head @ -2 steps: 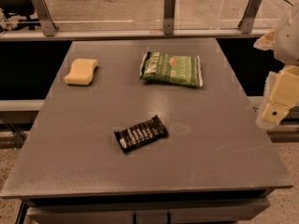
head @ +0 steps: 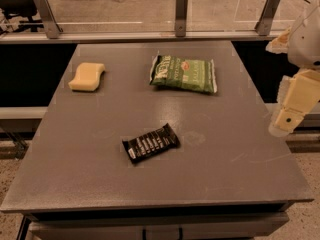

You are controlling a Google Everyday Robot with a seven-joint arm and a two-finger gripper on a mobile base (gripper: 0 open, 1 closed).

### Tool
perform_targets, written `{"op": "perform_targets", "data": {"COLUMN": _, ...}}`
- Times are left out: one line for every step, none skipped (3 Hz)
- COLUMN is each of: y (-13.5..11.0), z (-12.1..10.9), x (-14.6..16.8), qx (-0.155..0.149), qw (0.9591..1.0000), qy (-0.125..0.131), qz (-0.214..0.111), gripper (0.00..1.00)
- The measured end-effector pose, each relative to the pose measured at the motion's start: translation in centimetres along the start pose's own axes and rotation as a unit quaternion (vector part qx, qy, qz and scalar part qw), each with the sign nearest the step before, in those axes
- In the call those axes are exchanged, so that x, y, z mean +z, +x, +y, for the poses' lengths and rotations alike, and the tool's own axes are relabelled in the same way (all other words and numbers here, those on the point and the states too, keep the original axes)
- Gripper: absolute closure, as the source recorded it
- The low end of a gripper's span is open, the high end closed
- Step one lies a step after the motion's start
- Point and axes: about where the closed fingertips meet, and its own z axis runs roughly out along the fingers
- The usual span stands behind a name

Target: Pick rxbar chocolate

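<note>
A grey table [head: 225, 154] stands before a low glass barrier with metal posts [head: 181, 11]. Near the table's middle, a little toward the front edge, lies the rxbar chocolate [head: 150, 143] — flat, black, white lettering up, turned at a slant, nothing touching it. Farther back a green chip bag [head: 183, 74] lies flat, and at the back left sits a pale yellow sponge [head: 87, 76]. The gripper [head: 286, 118] hangs off the table's right side, just beyond the edge and well apart from the bar — it is open
</note>
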Motion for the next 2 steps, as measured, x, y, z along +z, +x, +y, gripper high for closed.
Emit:
{"op": "perform_targets", "data": {"y": -4.3, "z": 0.0, "x": 3.0, "qx": -0.052, "qw": 0.9983, "qy": -0.027, "qz": -0.01, "gripper": 0.0}}
{"op": "perform_targets", "data": {"y": -9.9, "z": 1.1, "x": 7.8, "qx": -0.111, "qw": 0.992, "qy": -0.059, "qz": -0.015, "gripper": 0.0}}
